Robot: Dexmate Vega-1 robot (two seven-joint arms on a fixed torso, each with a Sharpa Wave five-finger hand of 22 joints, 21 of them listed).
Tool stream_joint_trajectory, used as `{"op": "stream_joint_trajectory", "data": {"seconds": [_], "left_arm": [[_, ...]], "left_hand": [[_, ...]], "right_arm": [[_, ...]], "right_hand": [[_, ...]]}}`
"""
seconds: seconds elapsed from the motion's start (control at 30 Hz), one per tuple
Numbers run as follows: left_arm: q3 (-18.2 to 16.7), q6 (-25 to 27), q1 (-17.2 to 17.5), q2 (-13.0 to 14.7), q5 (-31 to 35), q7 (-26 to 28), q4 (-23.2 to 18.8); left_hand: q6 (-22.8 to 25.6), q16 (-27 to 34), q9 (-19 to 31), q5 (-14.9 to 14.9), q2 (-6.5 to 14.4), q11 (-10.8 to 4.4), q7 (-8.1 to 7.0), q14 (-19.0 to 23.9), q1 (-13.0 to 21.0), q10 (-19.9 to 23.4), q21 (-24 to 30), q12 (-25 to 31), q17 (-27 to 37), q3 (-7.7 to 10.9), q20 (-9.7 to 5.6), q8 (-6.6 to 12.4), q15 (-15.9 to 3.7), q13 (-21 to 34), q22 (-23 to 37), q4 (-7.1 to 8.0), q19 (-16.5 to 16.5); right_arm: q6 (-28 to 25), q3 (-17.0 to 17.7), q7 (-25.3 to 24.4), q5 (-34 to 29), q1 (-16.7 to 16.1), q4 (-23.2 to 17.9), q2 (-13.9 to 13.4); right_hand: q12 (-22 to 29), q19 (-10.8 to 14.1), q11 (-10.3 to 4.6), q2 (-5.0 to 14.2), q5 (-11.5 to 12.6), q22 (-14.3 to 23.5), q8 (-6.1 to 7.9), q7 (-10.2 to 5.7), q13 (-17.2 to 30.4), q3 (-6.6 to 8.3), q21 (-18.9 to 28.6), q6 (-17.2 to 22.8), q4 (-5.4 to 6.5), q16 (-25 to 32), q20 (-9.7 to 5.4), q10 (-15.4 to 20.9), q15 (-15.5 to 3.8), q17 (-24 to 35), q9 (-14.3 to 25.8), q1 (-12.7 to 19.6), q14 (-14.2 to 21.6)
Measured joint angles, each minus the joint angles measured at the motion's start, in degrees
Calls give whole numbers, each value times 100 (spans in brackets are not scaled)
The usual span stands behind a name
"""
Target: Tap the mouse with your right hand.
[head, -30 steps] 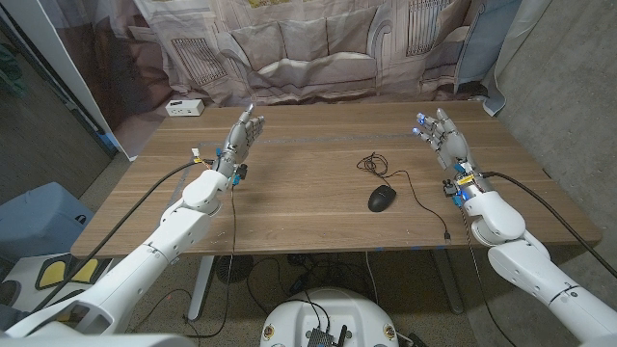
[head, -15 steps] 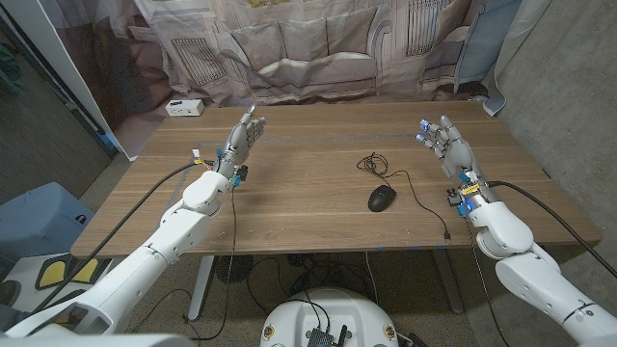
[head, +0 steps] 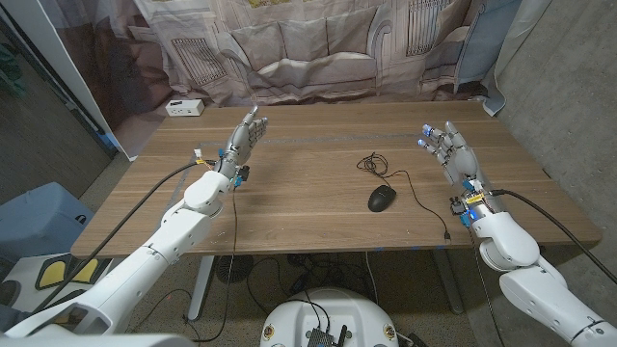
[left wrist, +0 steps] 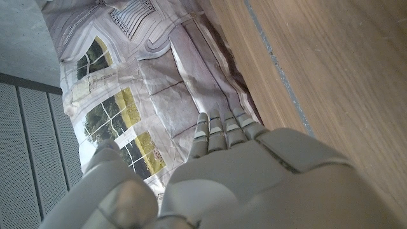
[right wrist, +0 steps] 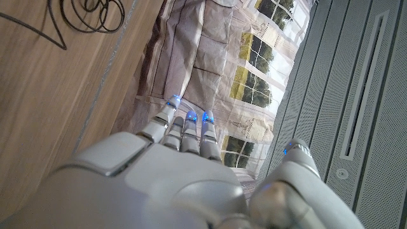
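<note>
Since the earlier frames the right hand has drawn back toward the robot and slightly outward, along the right side of the desk; the left hand and the mouse have stayed where they were.

A printed backdrop cloth showing a sofa and windows hangs behind the wooden desk. The left arm reaches in from the lower left, the right arm from the lower right. Both hands are raised above the desk with fingers extended and apart, holding nothing. The right wrist view shows the palm of the right hand with blue lights on its fingertips; the left wrist view shows the palm of the left hand in the same released pose.

The black mouse lies on the desk right of centre, near the front edge, well apart from the right hand. Its thin black cable loops behind it and trails toward the front edge. A small white box sits at the far left corner.
</note>
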Motion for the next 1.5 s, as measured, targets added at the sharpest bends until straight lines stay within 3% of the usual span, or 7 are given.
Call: {"op": "stream_joint_trajectory", "data": {"seconds": [0.3, 0.67, 0.93, 1.5], "left_arm": [[13, -27, -12, -21, 2, -36, -4], [33, -41, -29, 0, 10, -79, -73], [58, -30, -103, 7, 35, -132, -66], [121, -36, -258, -56, 23, -260, 91]], "left_hand": [[31, -23, 0, -22, 31, 0, 31, 0, 31, 0, -37, -25, 0, 25, -21, 0, 0, 0, 0, -25, -21], [30, -44, 30, -22, 68, 0, 31, -23, 68, 0, -40, -40, 0, 49, -31, -23, -23, -1, 0, -49, -73], [30, -44, 29, -43, 98, 0, 31, -22, 98, 0, -88, -40, 0, 49, -34, -23, -22, -1, 0, -49, -114], [50, -66, 29, -43, 136, -22, 11, -22, 136, 22, -88, -40, 0, 67, -18, -19, -22, -1, 0, -67, -148]], "right_arm": [[81, 90, -151, -364, -191, -101, 44], [101, 222, -437, -968, -419, -214, 151], [-8, 321, -743, -1560, -520, -316, 247], [-11, 405, -1344, -2715, -598, -289, 506]], "right_hand": [[0, 144, -88, 12, 0, 0, 0, -74, 0, -6, 0, 88, -42, 15, -48, 99, -39, -28, 0, 63, 118], [0, 175, -57, 43, 0, 0, 0, -72, 0, -7, 0, 86, -41, 15, -16, 130, -7, -28, 0, 90, 149], [-8, 205, -35, 43, 0, 0, -36, 11, 0, -7, 0, 66, -41, 15, 14, 107, 13, -27, 0, 91, 169], [-33, 277, -111, 44, 0, 0, -40, -55, 0, -31, -33, 131, -64, 15, 4, 136, 33, -26, 25, 90, 251]]}}
